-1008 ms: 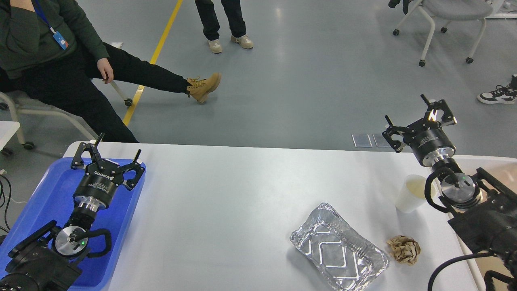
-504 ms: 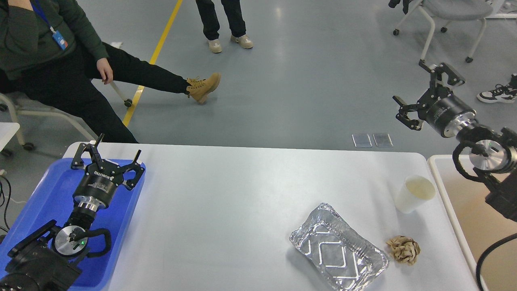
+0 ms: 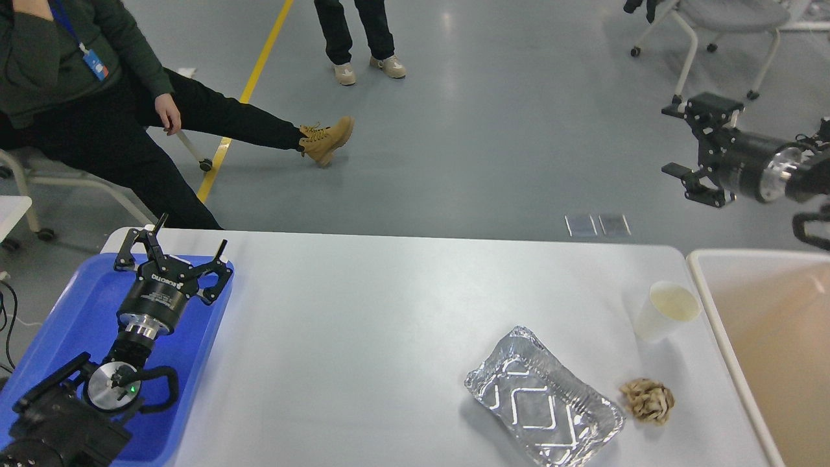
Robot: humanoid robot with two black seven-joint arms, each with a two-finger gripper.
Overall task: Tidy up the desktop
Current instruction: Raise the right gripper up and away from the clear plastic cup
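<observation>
Hovering over the blue tray (image 3: 71, 305), our left gripper (image 3: 170, 250) is spread wide and empty; our right gripper (image 3: 688, 139), also spread, holds nothing beyond the desktop (image 3: 389, 311).

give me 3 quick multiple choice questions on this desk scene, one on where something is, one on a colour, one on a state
1. Where does the crumpled paper ball lie on the desktop?
A. inside the foil tray
B. just right of the foil tray
C. in the bin

2. What colour is the tray under the left gripper?
A. blue
B. green
C. red

3. What state is the right gripper in?
A. shut on the cup
B. resting on the desktop
C. open, holding nothing

Key: 1 B, the ball sits on bare tabletop beside the foil tray. 2 A, the plastic tray is bright blue. 3 C, its fingers are spread in the air past the desk, while the paper cup stands alone.
</observation>
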